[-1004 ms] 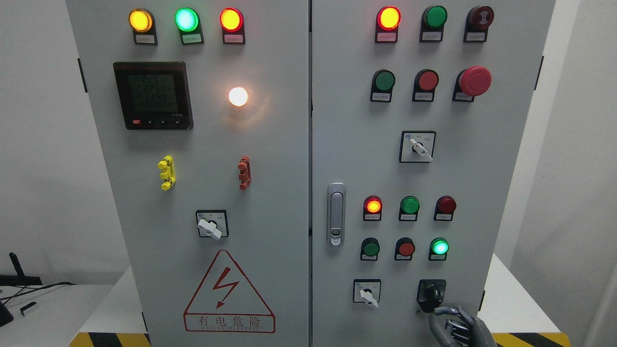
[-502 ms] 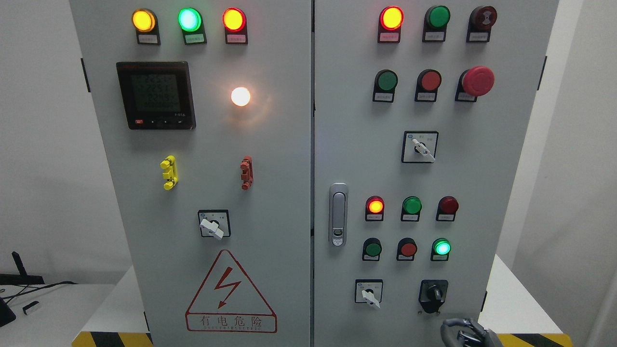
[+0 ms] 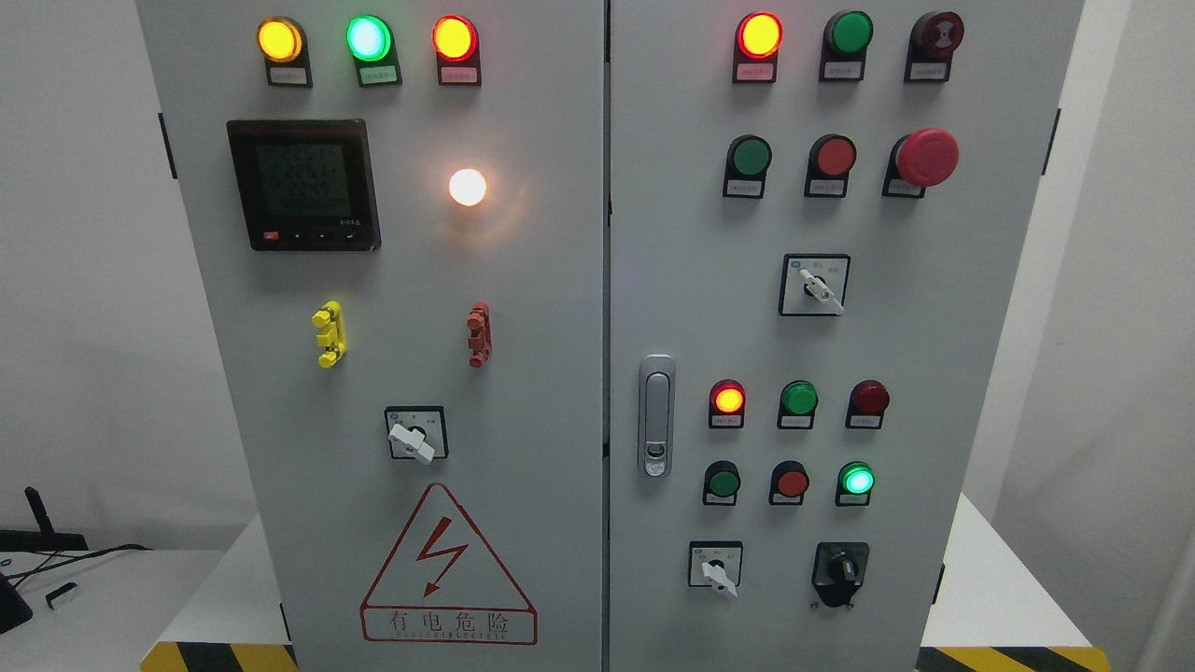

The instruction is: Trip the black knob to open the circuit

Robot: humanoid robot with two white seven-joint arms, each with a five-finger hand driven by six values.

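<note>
- Black rotary knob [image 3: 840, 569], head view: it sat at the lower right of the right-hand cabinet door [image 3: 672, 280], directly below the lit green indicator lamp [image 3: 856, 480] and to the right of the small white-handled selector switch [image 3: 715, 567].
- Its raised grip bar ran close to vertical, perhaps tipped slightly, on a black plate with a rounded skirt beneath; two small fixings showed under the skirt. No position markings could be read.
- Neither the left hand nor the right hand appeared anywhere in this view, so their openness, and whether either held anything, could not be told; nothing touched the knob.
- Because the knob lay toward the right edge of the panel, low down and near the bottom of the view, the right arm was judged the nearer for any reach, coming up from below and grasping across the near-vertical bar.
- Task status, as judged: several lamps were lit, including the red lamp [image 3: 727, 399] above the knob's row, so the tripping could not be confirmed.
</note>
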